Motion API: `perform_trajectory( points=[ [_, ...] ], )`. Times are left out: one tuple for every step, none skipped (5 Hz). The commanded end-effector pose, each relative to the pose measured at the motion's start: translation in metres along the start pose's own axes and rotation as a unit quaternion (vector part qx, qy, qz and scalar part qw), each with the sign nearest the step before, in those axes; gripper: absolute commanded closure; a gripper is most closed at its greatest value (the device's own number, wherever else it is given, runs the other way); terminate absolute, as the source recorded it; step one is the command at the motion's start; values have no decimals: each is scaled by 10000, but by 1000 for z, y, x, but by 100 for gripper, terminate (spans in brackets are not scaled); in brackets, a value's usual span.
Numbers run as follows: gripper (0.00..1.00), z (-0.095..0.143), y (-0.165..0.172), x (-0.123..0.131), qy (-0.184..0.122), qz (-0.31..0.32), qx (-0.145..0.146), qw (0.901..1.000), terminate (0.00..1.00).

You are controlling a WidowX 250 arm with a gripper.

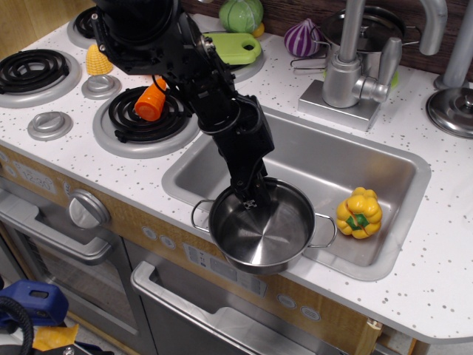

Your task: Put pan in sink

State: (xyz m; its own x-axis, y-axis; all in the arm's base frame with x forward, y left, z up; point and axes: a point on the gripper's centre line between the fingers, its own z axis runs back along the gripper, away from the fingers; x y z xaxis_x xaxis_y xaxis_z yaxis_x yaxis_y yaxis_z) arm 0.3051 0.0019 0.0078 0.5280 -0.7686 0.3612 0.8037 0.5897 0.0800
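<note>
The pan (270,240) is a round shiny steel pot with two wire loop handles. It stands upright and empty on the front rim of the sink (332,159), partly over the basin and partly over the counter's front edge. My gripper (248,201) reaches down from the upper left, and its tip is at the pan's back-left rim, touching or just inside it. The dark fingers are seen edge-on, so I cannot tell whether they are closed on the rim.
A yellow pepper (359,213) lies in the sink's front right corner, close to the pan's right handle. The faucet (347,66) stands behind the sink. A carrot (148,103) lies on the near burner. A corn cob (96,59) is at the back left; an onion (301,37) and a lidded pot (377,29) are at the back.
</note>
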Motion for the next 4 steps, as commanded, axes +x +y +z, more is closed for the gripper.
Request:
perform_trajectory(
  points=[
    [100, 7, 10, 7, -59, -46, 171, 9998, 0],
    [100, 28, 11, 11, 150, -23, 85, 9998, 0],
    [100, 42, 19, 22, 201, -79, -24, 9998, 0],
    [100, 43, 32, 37, 327, -414, 209, 9984, 0]
  ],
)
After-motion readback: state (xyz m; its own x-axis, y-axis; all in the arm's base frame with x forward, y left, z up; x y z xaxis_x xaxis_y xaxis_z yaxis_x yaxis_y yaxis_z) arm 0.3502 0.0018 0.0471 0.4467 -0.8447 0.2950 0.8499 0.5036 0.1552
